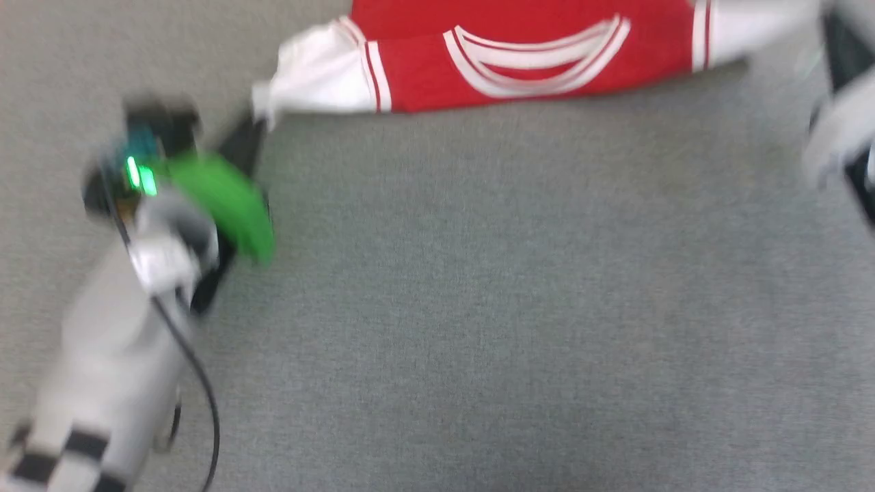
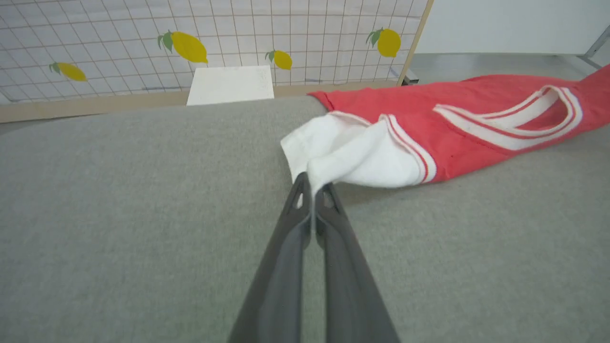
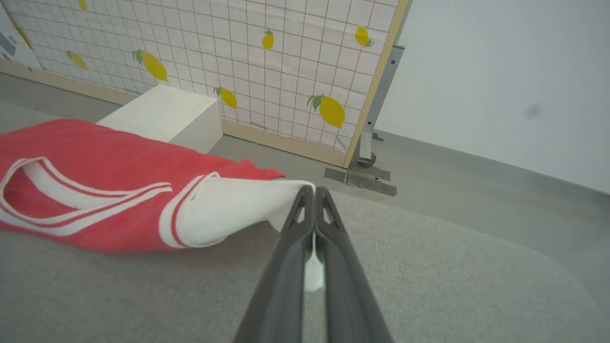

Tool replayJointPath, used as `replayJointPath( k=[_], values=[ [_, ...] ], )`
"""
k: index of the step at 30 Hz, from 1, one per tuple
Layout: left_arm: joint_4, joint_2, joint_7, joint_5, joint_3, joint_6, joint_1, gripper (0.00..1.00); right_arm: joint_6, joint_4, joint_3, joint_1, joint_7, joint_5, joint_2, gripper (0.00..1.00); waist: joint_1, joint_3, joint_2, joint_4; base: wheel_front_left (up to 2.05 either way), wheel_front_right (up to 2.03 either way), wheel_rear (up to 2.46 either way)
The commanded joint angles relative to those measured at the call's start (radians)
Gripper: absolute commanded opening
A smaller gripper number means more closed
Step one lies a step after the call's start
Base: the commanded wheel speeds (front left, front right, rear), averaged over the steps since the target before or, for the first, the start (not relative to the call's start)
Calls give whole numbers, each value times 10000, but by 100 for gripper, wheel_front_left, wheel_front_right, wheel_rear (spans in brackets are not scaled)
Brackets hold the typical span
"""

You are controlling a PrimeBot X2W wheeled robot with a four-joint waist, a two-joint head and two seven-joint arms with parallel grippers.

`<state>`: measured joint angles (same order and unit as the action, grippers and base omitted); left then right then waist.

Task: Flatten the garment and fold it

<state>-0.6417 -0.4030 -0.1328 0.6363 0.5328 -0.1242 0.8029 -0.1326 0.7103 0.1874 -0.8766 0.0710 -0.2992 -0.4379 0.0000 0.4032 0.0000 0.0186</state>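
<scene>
The garment (image 1: pixel 526 61) is a red shirt with white sleeves and striped trim, stretched across the far part of the grey surface, its collar facing me. My left gripper (image 1: pixel 256 126) is shut on the tip of one white sleeve (image 2: pixel 352 157), which lifts off the surface at my left gripper (image 2: pixel 312 183). At the right edge of the head view, the right arm (image 1: pixel 844 130) holds the other white sleeve (image 3: pixel 233 209); my right gripper (image 3: pixel 312 193) is shut on its end. The shirt's lettering is hidden.
The grey padded surface (image 1: pixel 478 307) spreads wide in front of the shirt. Behind it stand a tiled panel with lemon prints (image 3: pixel 228 57), a white box (image 3: pixel 167 116) and the panel's metal foot (image 3: pixel 364 171). The surface's rounded edge (image 3: pixel 548 259) lies to the right.
</scene>
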Motion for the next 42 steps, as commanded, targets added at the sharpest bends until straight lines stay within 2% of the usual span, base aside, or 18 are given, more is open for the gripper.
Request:
replayJointPath(
  k=[1, 6, 16, 18, 19, 20, 24, 29, 30, 31, 37, 42],
  values=[
    [343, -308, 130, 214, 150, -61, -704, 0, 19, -283, 49, 738, -167, -286, -288, 0, 0, -1342, 0, -77, 0, 0, 0],
    [1535, -1061, 662, 699, 459, -17, -2993, 0, 19, -1285, 54, 3190, -1036, -1259, -797, 0, 0, -2290, 0, -145, 0, 0, 0],
    [3261, -2278, 1134, 1259, 355, 879, -5999, 0, 19, -3320, -222, 6960, -3059, -2355, -1610, 0, 0, -3697, 0, -242, 0, 0, 0],
    [3517, -2417, 1236, 1450, 326, 998, -6496, 0, 19, -3756, -221, 7635, -3767, -2587, -1774, 0, 0, -3935, 0, -251, 0, 0, 0],
    [4045, -2606, 1582, 1748, 437, 1079, -7268, 0, 19, -4475, -343, 8665, -4920, -2815, -2064, 0, 0, -4204, 0, -243, 0, 0, 0],
    [4258, -2684, 1731, 1814, 509, 1131, -7540, 0, 19, -4740, -424, 9015, -5272, -2826, -2139, 0, 0, -4279, 0, -237, 0, 0, 0],
    [5045, -2840, 2157, 2048, 681, 1444, -8339, 0, 19, -5484, -855, 10163, -6377, -2835, -2113, 0, 0, -4370, 0, -163, 0, 0, 0],
    [5700, -2753, 2486, 2124, 959, 1734, -8830, 0, 19, -5992, -1336, 10953, -7215, -2639, -1689, 0, 0, -4278, 0, 12, 0, 0, 0],
    [5818, -2711, 2545, 2108, 1030, 1755, -8850, 0, 19, -6072, -1479, 11027, -7359, -2558, -1599, 40, 0, -4199, 0, 83, 0, 0, 0],
    [5909, -2675, 2585, 2087, 1080, 1767, -8837, 0, 19, -6157, -1586, 11035, -7452, -2492, -1534, 100, 0, -4145, 0, 137, 0, 0, 0],
    [6671, -2524, 2811, 1941, 1183, 1817, -8382, 0, 19, -6991, -2554, 10289, -8257, -2864, -1033, 100, 0, -3524, 0, 698, 0, 0, 0],
    [7576, -2504, 2969, 1710, 1205, 1930, -7965, 0, 19, -7338, -3088, 8647, -8820, -2888, -935, 100, 0, -2613, 0, 1346, 0, 0, 0]
  ],
)
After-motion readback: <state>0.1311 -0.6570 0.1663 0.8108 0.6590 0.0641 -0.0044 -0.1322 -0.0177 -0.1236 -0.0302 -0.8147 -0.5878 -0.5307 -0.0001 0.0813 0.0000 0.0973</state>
